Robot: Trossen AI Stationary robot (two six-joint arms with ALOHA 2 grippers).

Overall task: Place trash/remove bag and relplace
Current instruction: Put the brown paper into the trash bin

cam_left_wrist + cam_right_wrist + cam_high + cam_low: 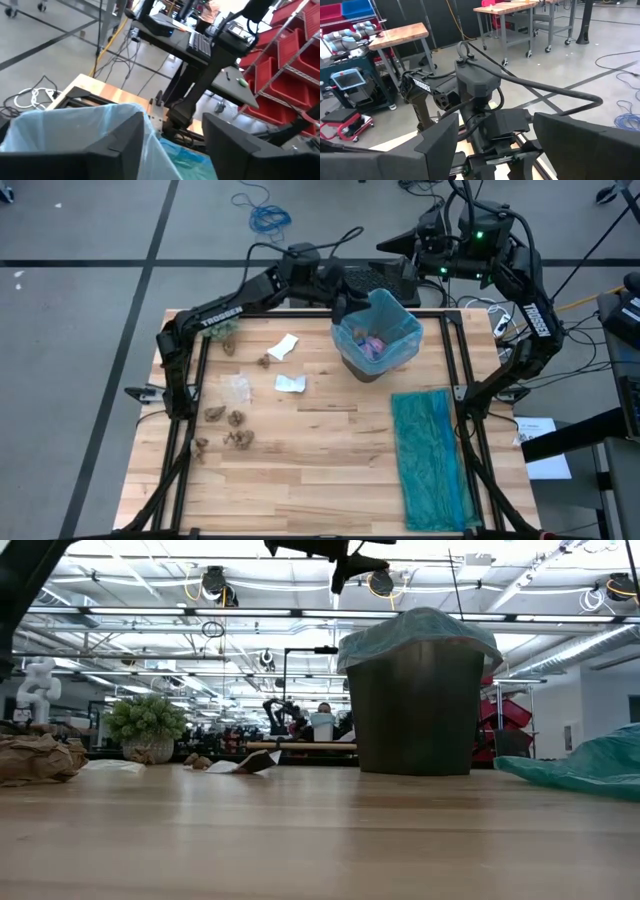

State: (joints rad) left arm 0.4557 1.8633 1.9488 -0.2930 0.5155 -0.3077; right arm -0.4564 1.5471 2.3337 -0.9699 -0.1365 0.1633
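- I am holding the left gripper (343, 308) over the back rim of the dark bin (372, 365), so scraps fall inside; its fingers are parted and carrying nothing.
- The thin sky-blue plastic liner (380, 330) is sitting in the bin, folded over the rim, with scraps in it.
- Brown crumpled wads (238, 439) and white paper bits (289, 383) are lying on the wooden table (320, 480), waiting.
- I am parking the right gripper (492, 145) behind the table, fingers apart and empty.
- The teal-green bag (432, 458) is lying flat on the table's right.

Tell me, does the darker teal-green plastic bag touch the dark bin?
Apart. The high view shows bare wood between the flat teal-green plastic bag and the dark bin with its light blue liner.
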